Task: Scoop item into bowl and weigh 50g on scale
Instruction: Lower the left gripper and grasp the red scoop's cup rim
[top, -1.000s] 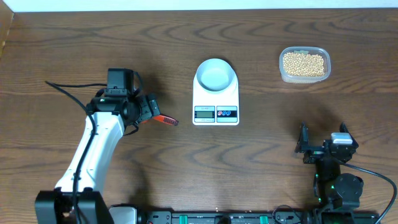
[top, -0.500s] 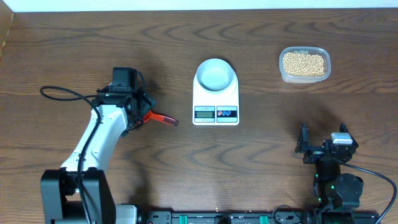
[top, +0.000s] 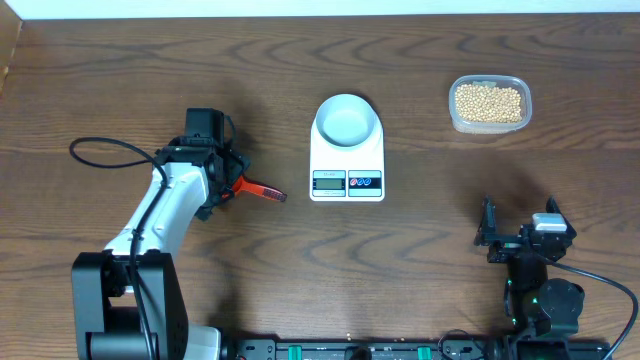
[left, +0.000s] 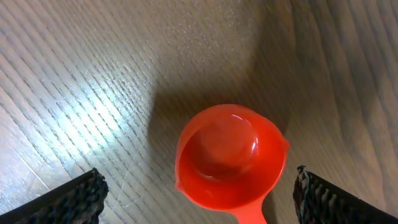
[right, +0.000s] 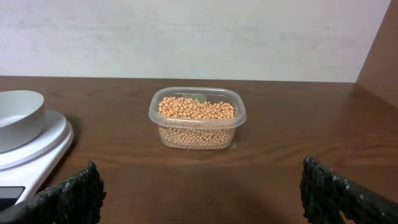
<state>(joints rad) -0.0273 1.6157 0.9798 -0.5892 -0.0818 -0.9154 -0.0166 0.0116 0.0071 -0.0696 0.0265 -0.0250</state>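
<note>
The white scale (top: 347, 172) stands mid-table with the empty pale bowl (top: 347, 120) on its platform. Tan beans (top: 488, 101) fill a clear tub (top: 455, 118) at the back right. Left of the scale lies a red scoop (top: 264, 191). My left gripper (top: 230, 183) hangs open just over the scoop's cup (left: 230, 155), fingers on either side and apart from it, the handle sticking out toward the scale. At the front right my right gripper (top: 519, 222) is open and holds nothing. It faces the beans (right: 196, 109); the scale (right: 37, 146) and bowl (right: 15, 118) are at the left.
A black cable (top: 110, 150) loops on the wood left of the left arm. The table's back edge meets a pale wall (right: 199, 37). The clear tub (right: 197, 118) stands about a hand's width right of the scale.
My left wrist has turned and settled more squarely over the scoop's cup, and the arm has shifted a little. The scoop, the bowl and the right arm have not moved.
</note>
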